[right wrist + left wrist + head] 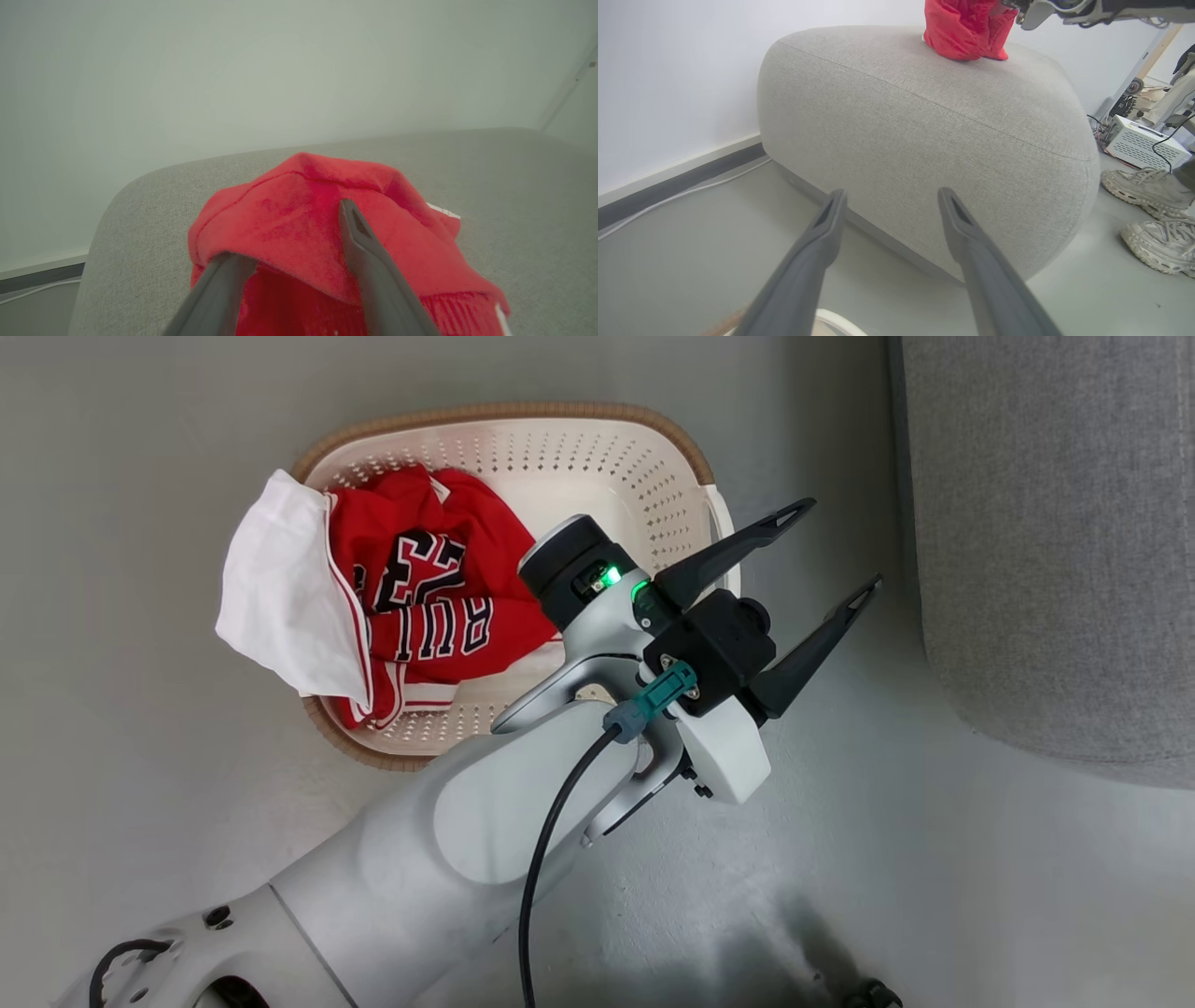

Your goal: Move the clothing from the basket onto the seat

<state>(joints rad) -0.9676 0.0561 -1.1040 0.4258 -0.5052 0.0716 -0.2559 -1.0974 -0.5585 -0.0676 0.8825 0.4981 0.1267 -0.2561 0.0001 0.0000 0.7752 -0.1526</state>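
- Two red garments lie apart: the plain red fabric garment (299, 219) sits on the large light-grey upholstered sofa (924, 130); the red-and-white lettered jersey (420, 607) lies in the cream perforated plastic basket (579, 457).
- Left jaws: spread, empty, above the grey floor (934, 896) beside the basket.
- Right jaws: spread, one finger (215, 289) under the plain garment's fold.

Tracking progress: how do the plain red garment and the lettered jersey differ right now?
Place: the plain garment sits bunched on the seat; the jersey lies in the basket. Look: the garment is plain red, white-trimmed; the jersey bears dark lettering. Contact: the right gripper straddles a fold of the garment; the open left gripper is clear of the jersey. Both are red.
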